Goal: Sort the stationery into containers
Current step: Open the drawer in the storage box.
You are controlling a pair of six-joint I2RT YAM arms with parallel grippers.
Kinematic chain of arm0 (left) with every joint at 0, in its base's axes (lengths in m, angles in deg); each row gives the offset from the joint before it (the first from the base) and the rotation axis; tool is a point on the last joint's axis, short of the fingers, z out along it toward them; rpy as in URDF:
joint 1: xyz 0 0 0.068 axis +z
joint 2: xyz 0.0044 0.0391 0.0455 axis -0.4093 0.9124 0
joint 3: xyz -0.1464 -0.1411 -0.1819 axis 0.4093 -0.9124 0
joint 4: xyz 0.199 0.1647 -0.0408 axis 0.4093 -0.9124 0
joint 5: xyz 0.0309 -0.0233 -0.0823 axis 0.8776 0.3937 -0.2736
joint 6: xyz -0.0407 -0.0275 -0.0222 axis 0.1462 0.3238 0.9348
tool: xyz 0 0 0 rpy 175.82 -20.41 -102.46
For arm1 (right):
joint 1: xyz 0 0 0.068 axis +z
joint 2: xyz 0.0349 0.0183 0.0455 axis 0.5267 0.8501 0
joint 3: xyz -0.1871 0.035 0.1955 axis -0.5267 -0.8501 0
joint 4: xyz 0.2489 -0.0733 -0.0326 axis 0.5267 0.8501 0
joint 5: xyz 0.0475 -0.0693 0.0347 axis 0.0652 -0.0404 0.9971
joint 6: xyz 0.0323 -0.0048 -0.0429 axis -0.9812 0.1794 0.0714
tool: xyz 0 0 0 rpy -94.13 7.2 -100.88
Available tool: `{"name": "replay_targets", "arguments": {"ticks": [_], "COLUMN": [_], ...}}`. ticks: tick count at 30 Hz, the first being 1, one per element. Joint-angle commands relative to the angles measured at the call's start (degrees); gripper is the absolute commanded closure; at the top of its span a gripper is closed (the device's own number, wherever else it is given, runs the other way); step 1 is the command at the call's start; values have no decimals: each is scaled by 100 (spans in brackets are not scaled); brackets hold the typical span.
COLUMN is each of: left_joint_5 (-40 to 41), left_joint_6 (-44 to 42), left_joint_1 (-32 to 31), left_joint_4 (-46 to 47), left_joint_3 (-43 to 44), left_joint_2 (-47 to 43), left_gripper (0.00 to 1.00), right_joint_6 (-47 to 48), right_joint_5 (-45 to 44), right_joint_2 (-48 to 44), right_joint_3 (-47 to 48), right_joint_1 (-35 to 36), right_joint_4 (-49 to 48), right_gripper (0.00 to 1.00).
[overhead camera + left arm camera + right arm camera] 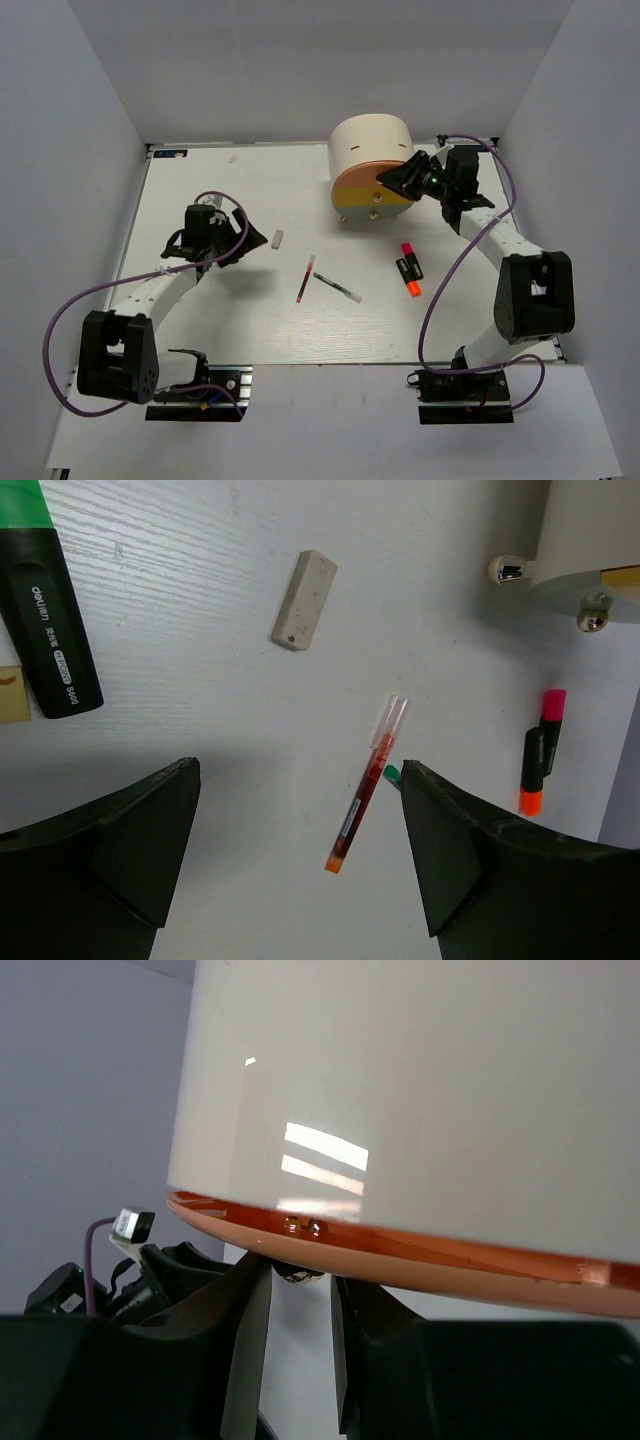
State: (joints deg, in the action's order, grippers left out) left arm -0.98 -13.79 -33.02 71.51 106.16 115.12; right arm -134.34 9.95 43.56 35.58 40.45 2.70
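Right wrist, orange drawer [450, 1265], knob [302, 1275] inside right gripper [300, 1286], contents unseen

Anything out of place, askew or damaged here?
Nothing is spilled or damaged. One oddity: a green-capped black highlighter lies on the table by the left gripper, seen only in the left wrist view; from overhead the left arm appears to hide it.
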Motion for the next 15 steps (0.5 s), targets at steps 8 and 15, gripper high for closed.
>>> {"name": "replay_targets", "arguments": {"ticks": [8, 15], "left_joint_5": [-323, -604], "left_joint_6": [-97, -282], "left_joint_1": [-28, -80], "left_joint_4": [401, 525], "left_joint_3": [571, 1072], "left_joint_2": [673, 1508], "left_gripper": [9, 12], "right_joint_6": [205, 223], "right_joint_5": [218, 244], "right_joint_2": [-827, -959], "right_joint_3": [-856, -847], "right_joint_1": [3, -5], "right_joint_4": [204, 327], "right_gripper": [84, 84]}}
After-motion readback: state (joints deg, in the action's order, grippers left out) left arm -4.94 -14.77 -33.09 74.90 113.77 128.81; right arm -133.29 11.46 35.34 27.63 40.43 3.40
